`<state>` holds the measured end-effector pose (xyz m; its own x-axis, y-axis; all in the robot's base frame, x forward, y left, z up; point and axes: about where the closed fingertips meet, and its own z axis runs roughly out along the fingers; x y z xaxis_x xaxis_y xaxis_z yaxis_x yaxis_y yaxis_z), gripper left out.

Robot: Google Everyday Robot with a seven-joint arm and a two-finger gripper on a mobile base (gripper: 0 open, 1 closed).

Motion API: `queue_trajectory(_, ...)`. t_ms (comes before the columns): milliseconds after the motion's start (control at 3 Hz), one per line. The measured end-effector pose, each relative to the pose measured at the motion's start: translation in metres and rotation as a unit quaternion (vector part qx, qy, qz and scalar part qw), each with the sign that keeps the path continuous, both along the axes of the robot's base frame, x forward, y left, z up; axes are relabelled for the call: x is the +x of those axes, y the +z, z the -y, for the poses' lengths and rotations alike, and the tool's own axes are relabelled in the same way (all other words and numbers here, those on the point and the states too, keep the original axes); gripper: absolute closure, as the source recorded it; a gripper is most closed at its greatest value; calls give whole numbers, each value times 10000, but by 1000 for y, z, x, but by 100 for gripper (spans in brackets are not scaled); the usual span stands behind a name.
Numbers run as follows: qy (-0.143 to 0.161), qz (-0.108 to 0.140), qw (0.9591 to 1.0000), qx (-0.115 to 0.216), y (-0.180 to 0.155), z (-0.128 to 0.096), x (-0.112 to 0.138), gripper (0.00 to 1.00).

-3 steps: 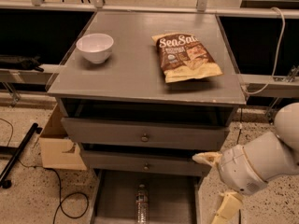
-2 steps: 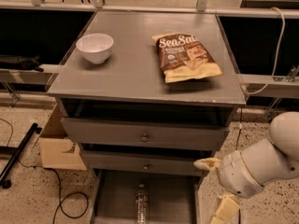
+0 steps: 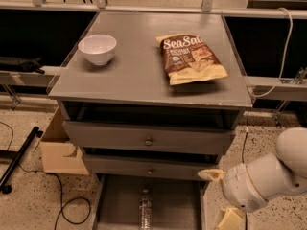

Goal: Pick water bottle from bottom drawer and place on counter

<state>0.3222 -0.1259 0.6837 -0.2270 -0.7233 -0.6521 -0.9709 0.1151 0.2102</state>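
counter [image 3: 139, 80] is the biggest item: flat grey slab, bare across the front and centre; 2 knobbed drawer fronts [image 3: 192, 143] sit under it; bottom drawer [image 3: 175, 202] is pulled out, low walls, flat grey floor; white arm [image 3: 271, 176] is at lower right, beside the drawer; claw [image 3: 213, 199] hangs off the arm's left end, about over the drawer's right wall; its 2 cream fingers [image 3: 211, 175] are spread apart with nothing between them, so released; chip bag [image 3: 192, 59] lies on the counter's right half, white bowl [image 3: 97, 49] at left rear; water bottle [image 3: 145, 209] lies flat on the drawer floor, left of centre, long axis front-to-back, apart from the claw; my read: light, thin-walled, smooth, round so it can roll away; close across the body at the label band, gentle squeeze, not on the cap
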Motion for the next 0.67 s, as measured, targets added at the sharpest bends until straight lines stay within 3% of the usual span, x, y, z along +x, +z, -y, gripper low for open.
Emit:
queue_trajectory(333,-191,-142,9996,179,-34,0,-21,0)
queue_trajectory(667,-288,-446,9986,46,-65,3,-42,0)
